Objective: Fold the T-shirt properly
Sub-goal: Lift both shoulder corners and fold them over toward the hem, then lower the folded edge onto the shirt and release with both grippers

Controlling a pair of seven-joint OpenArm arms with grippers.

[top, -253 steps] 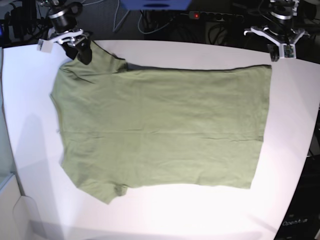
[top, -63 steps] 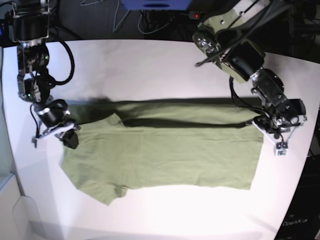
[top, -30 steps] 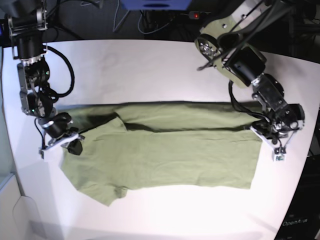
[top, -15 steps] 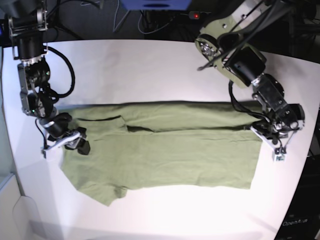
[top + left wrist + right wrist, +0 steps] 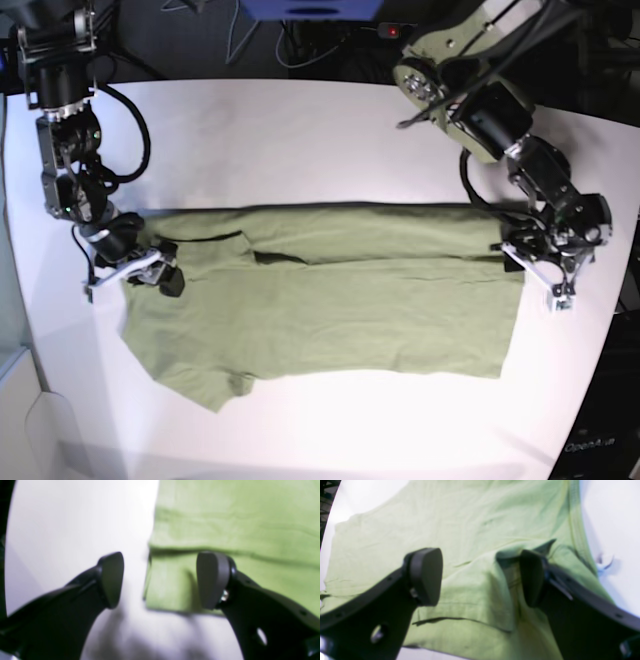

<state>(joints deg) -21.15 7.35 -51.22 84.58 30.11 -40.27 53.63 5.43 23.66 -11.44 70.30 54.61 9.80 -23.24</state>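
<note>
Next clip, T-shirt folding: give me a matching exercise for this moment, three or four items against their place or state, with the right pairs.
Items:
1. T-shirt
2. left gripper
3. right gripper
4. table

Descriptions:
A. jaws open, over the sleeve end of the shirt
B. white, bare on the far side of the cloth
C. olive green, far edge folded over toward the near side
D. jaws open, straddling the folded corner at the hem end

Pairs: 1-C, 2-D, 3-A, 4-B
</note>
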